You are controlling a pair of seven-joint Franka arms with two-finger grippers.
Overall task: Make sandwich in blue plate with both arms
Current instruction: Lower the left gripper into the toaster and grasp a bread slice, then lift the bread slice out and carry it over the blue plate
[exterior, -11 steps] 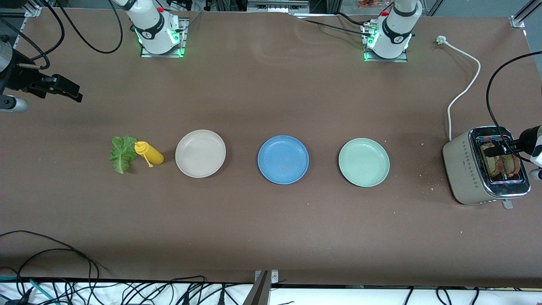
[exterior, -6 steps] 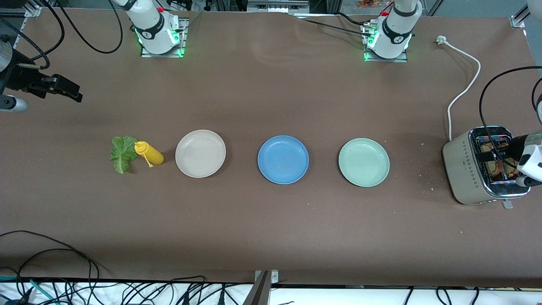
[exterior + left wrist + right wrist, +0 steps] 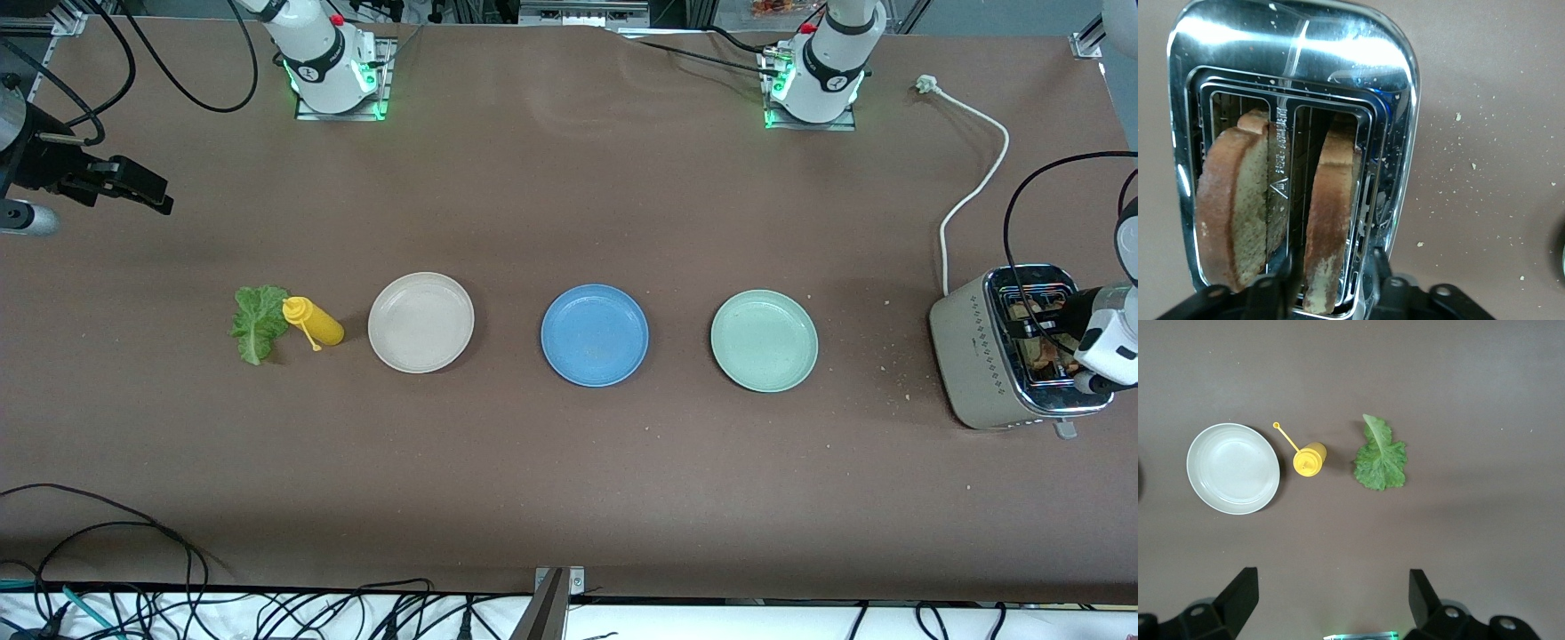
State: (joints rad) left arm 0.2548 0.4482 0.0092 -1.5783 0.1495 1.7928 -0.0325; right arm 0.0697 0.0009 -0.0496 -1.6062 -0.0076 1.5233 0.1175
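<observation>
Two toast slices stood upright in the toaster (image 3: 987, 356) at the left arm's end of the surface (image 3: 569, 498), one per slot, and the sandwich had not been built. The left pincer (image 3: 1331, 283) was down over the toaster's top, its two black fingers (image 3: 1281, 283) set either side of one toast slice (image 3: 1331, 227), narrowed close against the crust; whether they actually pressed it, I could not tell. The other toast slice (image 3: 1238, 207) sat untouched in the neighbouring slot.

The blue plate (image 3: 595, 335) lay bare in the middle of the surface, between a pale green plate (image 3: 764, 340) toward the left arm's end and a beige plate (image 3: 420, 322) toward the right arm's end. Just beside the beige plate, farther toward the right arm's end, a yellow squeeze bottle (image 3: 313, 323) stood upright, its cap clear of the lettuce leaf (image 3: 258, 322) flat on the surface.

The right pincer (image 3: 133, 188) waited high over the surface's edge at the right arm's end, fingers spread wide with nothing between them; its wrist view looked down on the beige plate, bottle and leaf. A white power cord (image 3: 973, 191) trailed from the toaster toward the arm bases, and crumbs were scattered on the surface by the toaster.
</observation>
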